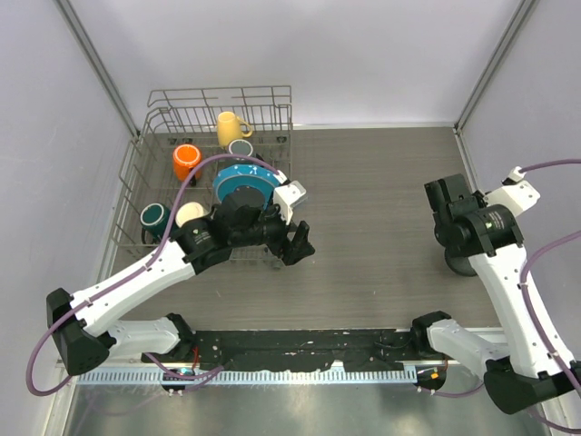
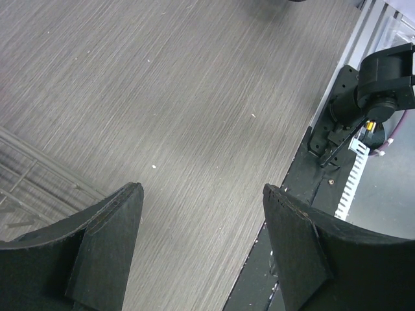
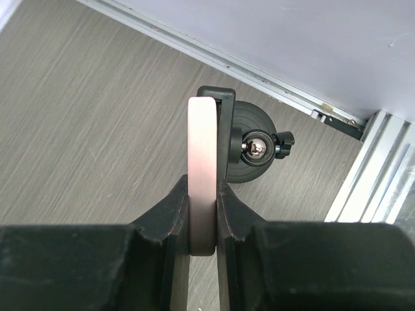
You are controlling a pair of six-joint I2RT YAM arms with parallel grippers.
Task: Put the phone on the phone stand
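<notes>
The left gripper [image 2: 202,194] is hanging spread near the dish rack [image 1: 163,118]. The right gripper [image 3: 201,214] is pinching the phone [image 3: 202,149] edge-on, with its far end meeting the phone stand [image 3: 249,146] at the cradle [image 3: 217,96]. Seating is likely proceeding best with the phone staying parallel to the cradle.

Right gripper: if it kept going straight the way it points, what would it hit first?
Probably the phone stand: the phone clamped edge-on in the right gripper points at the stand's cradle just beyond its tip. Depth is unclear; they may already touch.
</notes>
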